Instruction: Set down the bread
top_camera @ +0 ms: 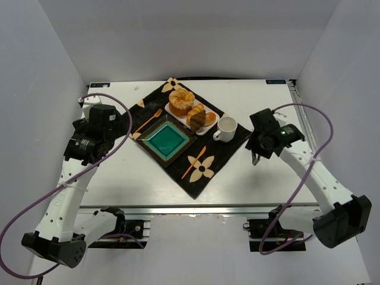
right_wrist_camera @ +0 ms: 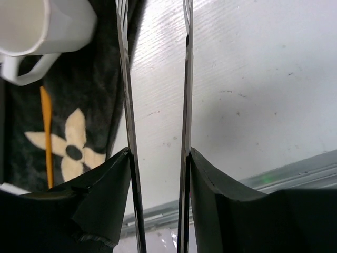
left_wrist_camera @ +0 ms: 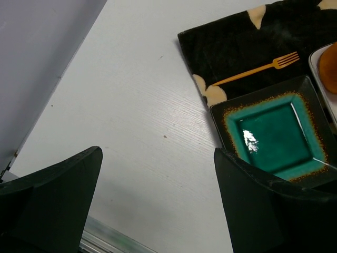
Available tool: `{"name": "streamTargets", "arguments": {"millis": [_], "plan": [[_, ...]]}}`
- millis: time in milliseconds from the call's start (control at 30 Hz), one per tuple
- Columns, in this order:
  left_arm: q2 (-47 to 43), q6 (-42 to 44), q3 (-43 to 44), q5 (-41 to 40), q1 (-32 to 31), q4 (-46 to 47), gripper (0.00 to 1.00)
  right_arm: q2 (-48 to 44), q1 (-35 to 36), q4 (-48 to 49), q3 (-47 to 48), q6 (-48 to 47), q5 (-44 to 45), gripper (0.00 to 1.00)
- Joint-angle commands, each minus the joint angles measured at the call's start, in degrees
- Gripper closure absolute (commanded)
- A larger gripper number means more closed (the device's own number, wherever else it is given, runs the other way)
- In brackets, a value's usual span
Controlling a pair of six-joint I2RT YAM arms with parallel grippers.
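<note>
Bread (top_camera: pixel 198 117), the small dark ridged piece, lies on the white plate (top_camera: pixel 205 132) at the far right side of the black mat (top_camera: pixel 196 178), which we see spread mid-bench. It sits between the golden ring loaf (top_camera: pixel 181 99) and the white cup (top_camera: pixel 227 127), with a pale roll (top_camera: pixel 209 118) touching it. We find the right gripper (right_wrist_camera: pixel 158 158) narrow, its fingers (right_wrist_camera: pixel 102 184) pressed onto two thin blades of metal tongs (right_wrist_camera: pixel 126 95) over bare bench just off the mat's right edge. The left gripper (left_wrist_camera: pixel 158 153) stands wide apart above the bench's left side, holding nothing, near the teal plate (left_wrist_camera: pixel 274 132).
</note>
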Motion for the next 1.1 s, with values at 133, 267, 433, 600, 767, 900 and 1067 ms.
{"name": "streamTargets", "arguments": {"millis": [133,267,433,600,767,900,1067], "plan": [[0.85,-0.37,2.69,2.09,-0.31,4.12,0.02,-1.91,0.24,-11.8,13.02,-7.37,-1.22,0.48],[1.55,0.07,3.74,1.74,-1.02,3.95,0.02,1.68,0.15,-7.67,18.99,-11.16,-7.55,0.48],[1.03,1.12,4.79,-0.9,-1.55,3.33,0.02,9.06,0.85,-2.4,31.03,-13.27,-14.31,0.48],[0.67,2.0,5.23,-2.66,-1.55,2.9,0.02,19.43,3.92,0.86,42.18,-14.42,-16.79,0.51],[0.67,2.27,6.11,-4.68,-1.55,2.02,0.02,29.46,7.27,-1.68,51.52,-10.74,-14.07,0.5],[0.5,2.36,6.29,-5.3,-1.55,1.49,0.02,33.76,9.11,-2.39,54.6,-6.6,-11.79,0.49],[0.06,2.36,6.03,-6.09,-1.55,1.14,0.02,35.88,11.84,-4.49,54.34,-5.28,-8.1,0.46]]}}
